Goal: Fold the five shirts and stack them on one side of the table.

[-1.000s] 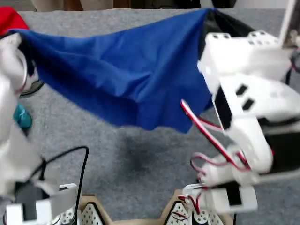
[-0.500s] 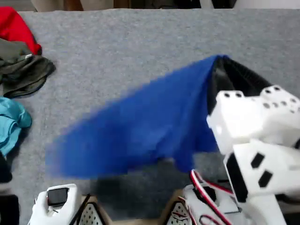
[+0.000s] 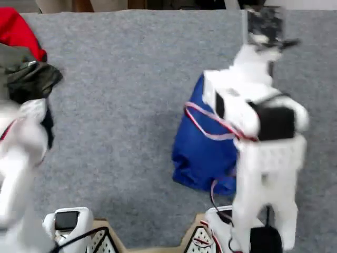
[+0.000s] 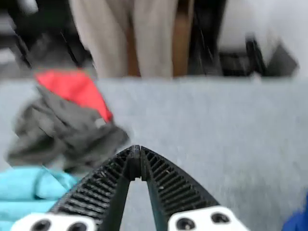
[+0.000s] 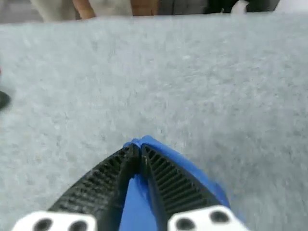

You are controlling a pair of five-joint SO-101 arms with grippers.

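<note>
A blue shirt hangs bunched on the right half of the grey table, partly behind my right arm. In the right wrist view my right gripper is shut on a fold of the blue shirt, which pokes out past the fingertips. My left arm is at the table's left side. Its gripper is shut with nothing in it and points toward a heap of shirts: red, dark olive and teal. A corner of the blue shirt shows in the left wrist view.
The red shirt and the olive shirt lie at the far left edge of the grey table. Both arm bases stand at the near edge. A person's legs show beyond the far edge.
The blue shirt was stretched between both arms; the left gripper let go and swung back left. The shirt dropped and gathered at the right, still held by the right gripper.
</note>
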